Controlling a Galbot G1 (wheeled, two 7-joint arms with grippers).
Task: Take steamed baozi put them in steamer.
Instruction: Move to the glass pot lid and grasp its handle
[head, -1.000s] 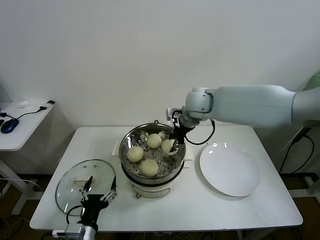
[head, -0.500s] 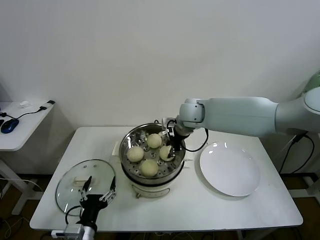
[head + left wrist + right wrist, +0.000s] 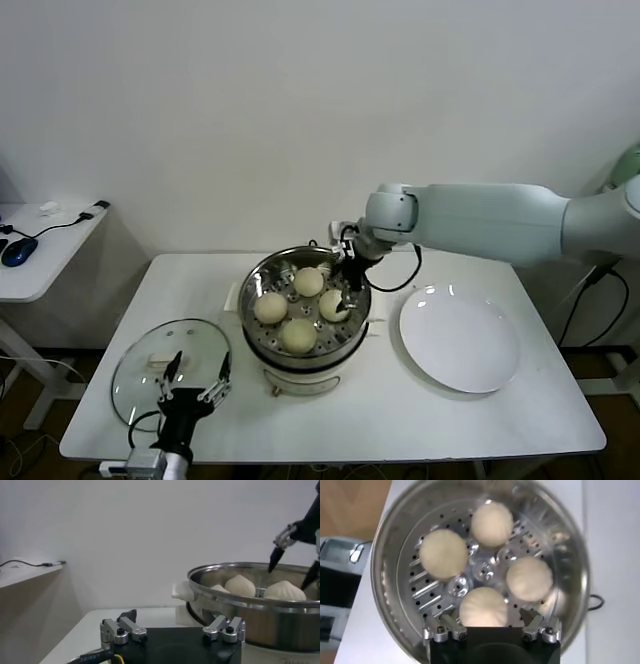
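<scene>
The steamer (image 3: 262, 345) stands mid-table, a shiny steel pot on a cream base. Several cream-white baozi lie on its perforated tray (image 3: 425, 587): one at the back (image 3: 308, 282), one on the left (image 3: 270, 308), one in front (image 3: 299, 335), one on the right (image 3: 334, 305). My right gripper (image 3: 345, 284) hangs just above the right-hand baozi (image 3: 483, 605), open, its fingers (image 3: 439, 630) well clear on either side. My left gripper (image 3: 196, 383) rests open and empty near the table's front edge. The left wrist view shows the steamer (image 3: 250, 620) with three baozi tops (image 3: 242, 585).
An empty white plate (image 3: 460, 340) lies right of the steamer. The round glass lid (image 3: 150, 362) lies front left, under my left gripper. A side table (image 3: 45, 255) with a mouse stands at far left. A black cable runs behind the steamer.
My right gripper lowered its baozi onto the tray's right side, opened and let it go, then rose slightly. The left arm has not moved.
</scene>
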